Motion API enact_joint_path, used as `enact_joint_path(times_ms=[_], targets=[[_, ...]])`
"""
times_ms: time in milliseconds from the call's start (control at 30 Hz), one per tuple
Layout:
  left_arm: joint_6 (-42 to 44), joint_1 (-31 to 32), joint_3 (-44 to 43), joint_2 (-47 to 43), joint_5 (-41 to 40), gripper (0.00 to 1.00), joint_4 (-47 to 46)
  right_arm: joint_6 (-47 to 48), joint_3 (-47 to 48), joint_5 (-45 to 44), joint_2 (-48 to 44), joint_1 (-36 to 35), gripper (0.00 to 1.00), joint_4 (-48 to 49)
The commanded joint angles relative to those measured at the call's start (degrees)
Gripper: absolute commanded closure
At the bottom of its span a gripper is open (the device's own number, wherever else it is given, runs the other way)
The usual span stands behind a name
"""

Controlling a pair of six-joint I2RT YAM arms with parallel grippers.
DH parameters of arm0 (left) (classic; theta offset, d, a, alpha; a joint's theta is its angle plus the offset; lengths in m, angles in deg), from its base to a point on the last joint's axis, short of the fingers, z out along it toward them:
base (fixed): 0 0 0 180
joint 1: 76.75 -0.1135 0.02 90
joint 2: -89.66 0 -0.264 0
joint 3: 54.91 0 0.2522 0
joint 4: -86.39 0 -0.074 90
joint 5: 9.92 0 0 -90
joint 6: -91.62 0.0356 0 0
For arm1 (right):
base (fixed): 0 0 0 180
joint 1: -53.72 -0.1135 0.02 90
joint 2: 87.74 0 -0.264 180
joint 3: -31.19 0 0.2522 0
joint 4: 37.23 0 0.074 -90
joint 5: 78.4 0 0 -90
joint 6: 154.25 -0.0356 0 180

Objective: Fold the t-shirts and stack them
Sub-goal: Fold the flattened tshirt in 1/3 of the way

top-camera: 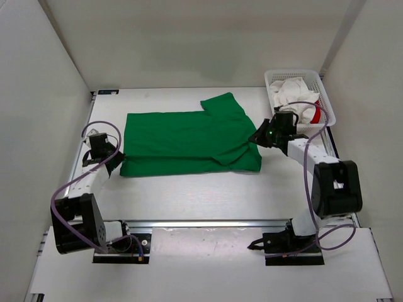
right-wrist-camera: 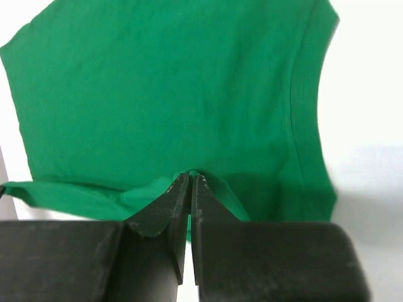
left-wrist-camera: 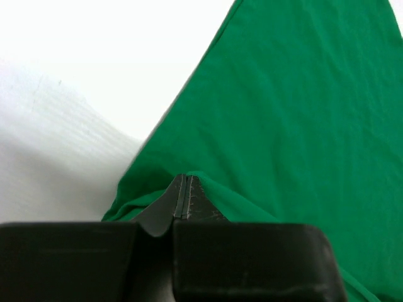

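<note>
Top view. A bright green t-shirt (top-camera: pixel 189 139) of soft plain cloth lies spread on the white desk (top-camera: pixel 189 195), roughly in the middle, body running left to right. One sleeve points toward the far side; the near right corner is bunched and folded over. The left claw (top-camera: pixel 115 154) sits at the shirt's near left corner, touching the cloth. The right claw (top-camera: pixel 255 139) sits at the shirt's right edge, also on the cloth. A white plastic mesh basket (top-camera: pixel 327 100) stands at the far right corner of the desk, just behind the right arm. In it lie a crumpled white t-shirt (top-camera: pixel 291 91) and, at the near end, a bit of a red t-shirt (top-camera: pixel 317 115).

Left wrist view. The left claw (left-wrist-camera: pixel 186 187) has its two dark fingers pressed together with no gap, and a small raised ridge of the green t-shirt (left-wrist-camera: pixel 296 113) is pinched between the tips. The cloth runs off up and to the right; bare desk (left-wrist-camera: pixel 94 63) shows to the left.

Right wrist view. The right claw (right-wrist-camera: pixel 191 184) is likewise closed tight, its tips nipping a small fold of the green t-shirt (right-wrist-camera: pixel 164 94). A ribbed, curved collar band runs down the right side of the cloth, with desk (right-wrist-camera: pixel 368 94) beyond it.
</note>
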Motion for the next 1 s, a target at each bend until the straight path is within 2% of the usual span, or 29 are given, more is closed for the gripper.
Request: enact_joint_path(times_ms=[0, 233, 333, 400, 533, 600, 633, 667, 733, 833, 867, 933, 967], targets=[[-0.2, 0.3, -3.4, 2.4, -2.1, 1.0, -2.1, 1.6, 6.1, 0.3, 4.8, 0.6, 1.0, 2.4], [-0.2, -0.1, -5.1, 8.3, -2.4, 0.99, -3.2, 1.6, 14.8, 1.4, 14.0, 0.8, 1.0, 2.2], [-0.6, -1.3, -5.7, 9.8, -0.7, 0.88, -3.6, 1.2, 17.5, 1.5, 16.5, 0.8, 1.0, 2.6], [-0.3, -1.0, -6.9, 9.4, -0.4, 0.77, -3.1, 1.1, 20.4, 1.5, 17.8, 0.7, 1.0, 2.4], [1.3, -0.1, -8.8, 6.3, -1.8, 0.69, -2.9, 1.3, 23.1, -0.2, 18.9, -0.6, 1.0, 1.6], [1.8, 0.2, -10.0, 5.1, -1.1, 0.63, -2.1, 1.2, 23.7, 0.3, 18.8, -0.3, 0.93, 0.7], [1.8, 0.3, -10.4, 4.8, -0.7, 0.62, -1.5, 1.1, 22.8, 0.5, 18.3, -0.4, 0.82, 0.8], [1.9, 0.7, -10.0, 3.4, -0.2, 0.59, -1.3, 0.7, 22.2, 1.2, 17.3, 0.1, 0.77, 1.3], [1.3, 3.6, -7.3, -0.6, -0.2, 0.59, -1.8, 0.6, 19.2, 0.2, 14.5, 0.4, 0.73, 1.9], [-0.2, 9.6, -0.5, -7.2, -0.6, 0.62, -3.4, -0.2, 8.7, -2.3, 7.4, 0.5, 0.65, 4.0], [-1.1, 12.4, 1.7, -7.3, 0.1, 0.62, -4.0, -0.3, 6.9, -3.9, 4.2, 0.3, 0.64, 4.3], [-3.1, 13.7, 5.4, -6.7, 2.5, 0.65, -6.4, 0.4, -1.0, -6.0, 0.1, -0.1, 0.66, 6.1], [-4.1, 14.3, 5.9, -5.4, 2.7, 0.66, -7.8, 0.4, -4.1, -6.8, -2.9, -0.2, 0.78, 6.8]])
